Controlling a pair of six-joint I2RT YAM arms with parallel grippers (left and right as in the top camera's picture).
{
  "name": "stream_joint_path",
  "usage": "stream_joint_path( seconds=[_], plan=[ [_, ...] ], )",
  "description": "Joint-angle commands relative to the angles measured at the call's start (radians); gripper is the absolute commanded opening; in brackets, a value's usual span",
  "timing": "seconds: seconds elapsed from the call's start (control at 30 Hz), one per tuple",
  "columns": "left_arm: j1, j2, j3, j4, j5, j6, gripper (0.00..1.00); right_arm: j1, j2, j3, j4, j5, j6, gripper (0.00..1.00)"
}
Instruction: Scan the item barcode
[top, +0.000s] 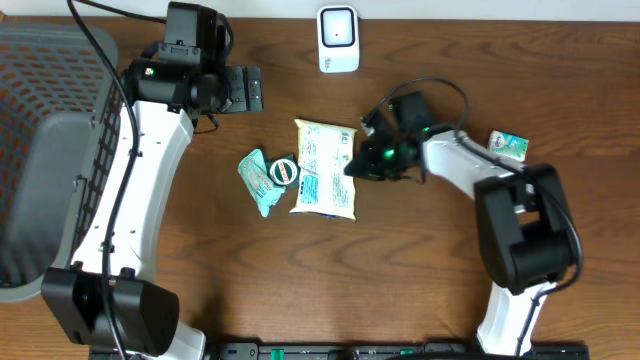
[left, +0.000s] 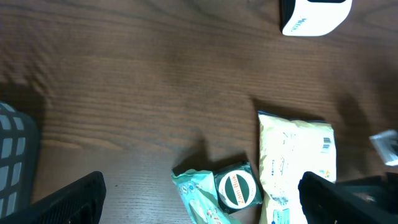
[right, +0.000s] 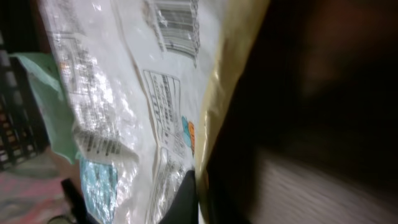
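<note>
The item, a pale yellow and white packet, lies flat mid-table with its printed side up. My right gripper is shut on its right edge. In the right wrist view the packet fills about the left half of the frame, its barcode near the top and one dark finger pressed on the yellow edge. The white scanner stands at the far edge. My left gripper hangs open above bare wood, up and left of the packet, with nothing between its fingers. The scanner shows at the top right of the left wrist view.
A crumpled teal packet and a squarish green pack with a round label lie against the item's left side. A small green box sits at the right. A dark mesh basket takes up the left edge.
</note>
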Motion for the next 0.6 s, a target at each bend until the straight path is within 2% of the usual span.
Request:
stream_joint_path(
  seconds=[0.0, 0.13, 0.2, 0.27, 0.33, 0.4, 0.43, 0.57],
  plan=[
    [0.001, -0.006, 0.009, -0.003, -0.006, -0.005, 0.97, -0.021, -0.099, 0.146, -0.173, 0.044, -0.312, 0.01],
    [0.001, -0.006, 0.009, -0.003, -0.006, -0.005, 0.98, 0.013, -0.100, 0.314, -0.464, 0.178, -0.625, 0.01],
    [0.001, -0.006, 0.009, -0.003, -0.006, -0.005, 0.98, 0.034, -0.100, 0.347, -0.538, 0.227, -0.731, 0.01],
    [0.001, -0.006, 0.009, -0.003, -0.006, -0.005, 0.98, 0.053, -0.100, 0.348, -0.550, 0.285, -0.770, 0.01],
    [0.001, -0.006, 0.009, -0.003, -0.006, -0.005, 0.98, 0.061, -0.100, 0.347, -0.528, 0.276, -0.745, 0.01],
    [0.001, -0.006, 0.009, -0.003, -0.006, -0.005, 0.98, 0.062, -0.100, 0.346, -0.483, 0.217, -0.647, 0.02],
    [0.001, -0.006, 0.009, -0.003, -0.006, -0.005, 0.98, 0.062, -0.100, 0.346, -0.451, 0.178, -0.579, 0.06],
    [0.001, -0.006, 0.009, -0.003, -0.006, -0.005, 0.98, 0.096, -0.085, 0.309, -0.291, 0.145, -0.279, 0.09]
  ],
)
